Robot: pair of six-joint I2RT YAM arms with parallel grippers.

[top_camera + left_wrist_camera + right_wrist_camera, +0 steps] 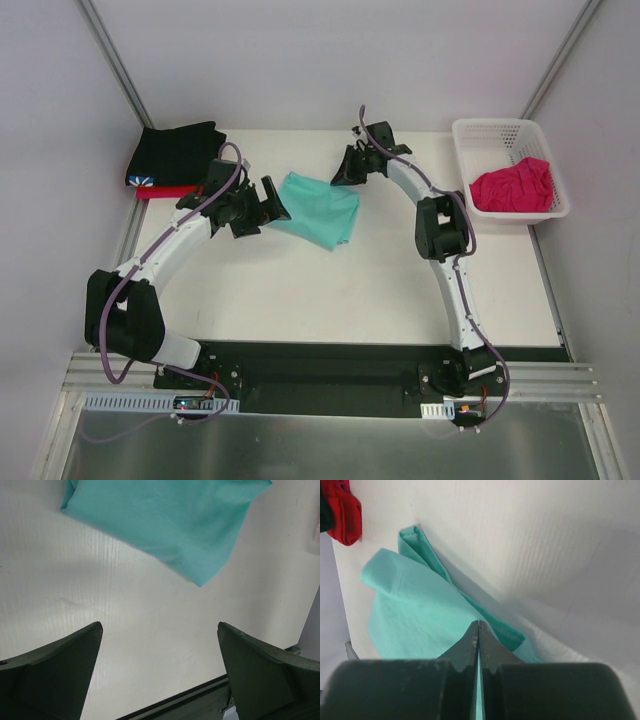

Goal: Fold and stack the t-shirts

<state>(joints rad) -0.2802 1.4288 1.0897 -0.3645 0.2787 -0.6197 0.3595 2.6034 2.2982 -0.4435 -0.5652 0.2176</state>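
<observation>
Dark fingers of the left gripper (159, 630) are seen spread wide at the bottom of the left wrist view, with nothing between them but bare table (150, 630). From above, this gripper (272, 203) is held just beside the left edge of the teal shirt (320, 210).

That shirt is laid near the middle of the table (350, 290), folded into a rough, slightly skewed rectangle; one corner of it (165, 520) is shown ahead of the left fingers.

At the shirt's far right edge the right gripper (345, 170) is placed. In its own view its fingers are pressed tightly together (478, 625), tips directly over the teal cloth (415, 610), where a doubled fold is visible. Whether cloth is pinched between them cannot be told.

At the far left corner a folded black shirt (180, 150) with a small blue-white mark is stacked on a red shirt (165, 190), of which only the near edge is shown. The red one (345, 520) is also caught in the upper left corner of the right wrist view.

At the far right a pink shirt (512, 187) is left crumpled inside the white basket (500, 125).
</observation>
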